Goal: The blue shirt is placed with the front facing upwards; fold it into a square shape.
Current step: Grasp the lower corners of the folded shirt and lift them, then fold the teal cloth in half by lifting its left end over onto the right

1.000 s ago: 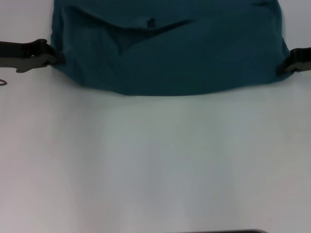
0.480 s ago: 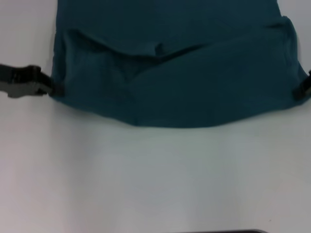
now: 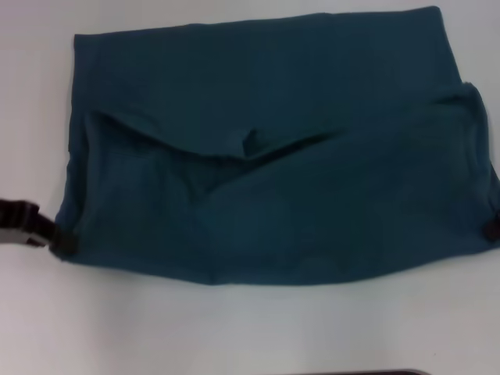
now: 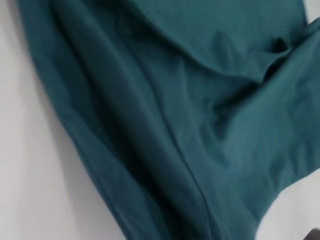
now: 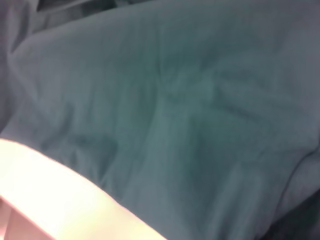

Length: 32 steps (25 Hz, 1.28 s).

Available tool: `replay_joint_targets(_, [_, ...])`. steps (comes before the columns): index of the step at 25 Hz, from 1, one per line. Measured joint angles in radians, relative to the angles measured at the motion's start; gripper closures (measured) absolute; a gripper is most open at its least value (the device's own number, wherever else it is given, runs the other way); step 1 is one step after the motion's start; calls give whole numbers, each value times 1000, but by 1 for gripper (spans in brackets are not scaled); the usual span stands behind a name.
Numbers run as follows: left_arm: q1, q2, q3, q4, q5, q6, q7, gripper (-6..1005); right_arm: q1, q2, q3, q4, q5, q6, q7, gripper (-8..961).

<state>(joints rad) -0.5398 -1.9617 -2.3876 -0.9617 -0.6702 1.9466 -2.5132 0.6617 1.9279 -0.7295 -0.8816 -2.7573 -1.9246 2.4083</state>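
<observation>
blue shirt (image 3: 273, 172) — folded, creased rectangle

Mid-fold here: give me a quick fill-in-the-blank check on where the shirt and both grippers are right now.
1. The blue shirt lies on a ____ table.
2. The left gripper is at the shirt's near-____ corner.
3. The right gripper is at the shirt's ____ edge.
Missing words: white; left; right.
</observation>
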Motion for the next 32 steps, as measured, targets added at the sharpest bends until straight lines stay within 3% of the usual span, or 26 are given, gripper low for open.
replay_joint_targets(8, [6,5,20,3,46,55,25,984,-32,22,-46,-6,-6,-58,-22,908])
replay_joint_targets(17, [15,-6,11,-3,45,88,77,983,-38,19,-52,-7,20,-62,-52,907])
replay_joint_targets(22, [-18,7,-1,-3,-37,98,110,982,-12,-15,-32,-25,114,-57,-75,907])
replay_joint_targets(23, [-31,12,-1,0,-43,97,107,982,8,-37,-1,-28,137,-50,-74,907])
replay_joint_targets(32, [-134,40,-26,34,-32,-24,-16,981,36,-93,98,-16,143,44,-29,907])
